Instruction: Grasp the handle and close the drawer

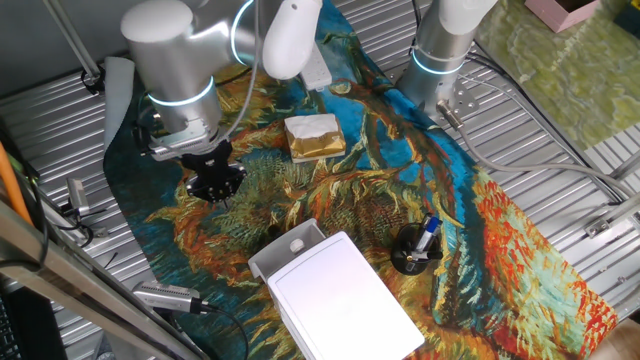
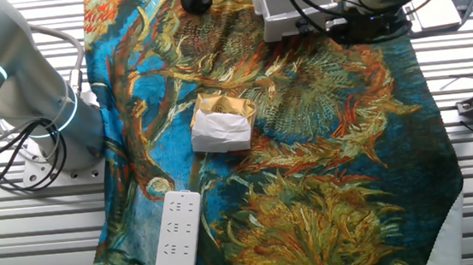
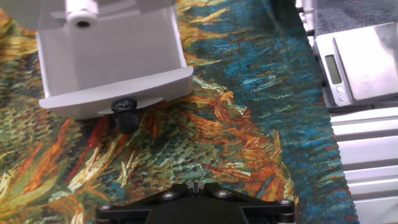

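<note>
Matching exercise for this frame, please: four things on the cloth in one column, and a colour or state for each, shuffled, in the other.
1. drawer
2. sponge block
3. power strip
4. pen cup

A. black, holds a blue pen
B. white, with rows of sockets
C. pulled out of the white box
D. tan and white

Pairs: 1-C, 2-D, 3-B, 4-A.

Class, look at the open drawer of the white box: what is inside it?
The visible part of the drawer holds a small white round object; otherwise only its bare light-grey floor shows. The rear part, tucked under the white box, is covered, so its contents cannot be seen. The handle sits on the drawer's front.
</note>
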Tool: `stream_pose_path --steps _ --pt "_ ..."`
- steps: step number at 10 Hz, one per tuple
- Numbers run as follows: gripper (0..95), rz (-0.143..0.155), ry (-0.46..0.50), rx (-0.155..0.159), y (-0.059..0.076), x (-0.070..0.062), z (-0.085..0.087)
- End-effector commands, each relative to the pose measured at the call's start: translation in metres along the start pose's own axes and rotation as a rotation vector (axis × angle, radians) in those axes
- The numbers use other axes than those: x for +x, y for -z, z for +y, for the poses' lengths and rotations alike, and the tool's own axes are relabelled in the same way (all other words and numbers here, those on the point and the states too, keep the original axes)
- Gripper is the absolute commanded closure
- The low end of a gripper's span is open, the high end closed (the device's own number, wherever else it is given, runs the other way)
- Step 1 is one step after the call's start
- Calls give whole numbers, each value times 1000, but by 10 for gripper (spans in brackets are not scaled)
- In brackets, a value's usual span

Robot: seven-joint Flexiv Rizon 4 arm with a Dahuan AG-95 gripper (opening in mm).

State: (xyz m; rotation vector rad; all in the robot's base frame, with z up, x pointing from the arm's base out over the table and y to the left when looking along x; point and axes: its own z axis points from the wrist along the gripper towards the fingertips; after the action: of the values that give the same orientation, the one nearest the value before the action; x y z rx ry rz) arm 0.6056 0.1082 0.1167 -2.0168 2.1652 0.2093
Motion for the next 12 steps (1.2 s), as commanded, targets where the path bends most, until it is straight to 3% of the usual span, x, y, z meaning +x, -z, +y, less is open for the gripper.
stream_pose_path --steps 1,2,7,10,12 --pt "950 94 180 -25 1 0 1" --pt "950 111 199 -29 1 0 1" --pt "950 93 275 -53 1 0 1" --pt "950 91 273 -60 1 0 1" --pt "950 106 240 -32 1 0 1"
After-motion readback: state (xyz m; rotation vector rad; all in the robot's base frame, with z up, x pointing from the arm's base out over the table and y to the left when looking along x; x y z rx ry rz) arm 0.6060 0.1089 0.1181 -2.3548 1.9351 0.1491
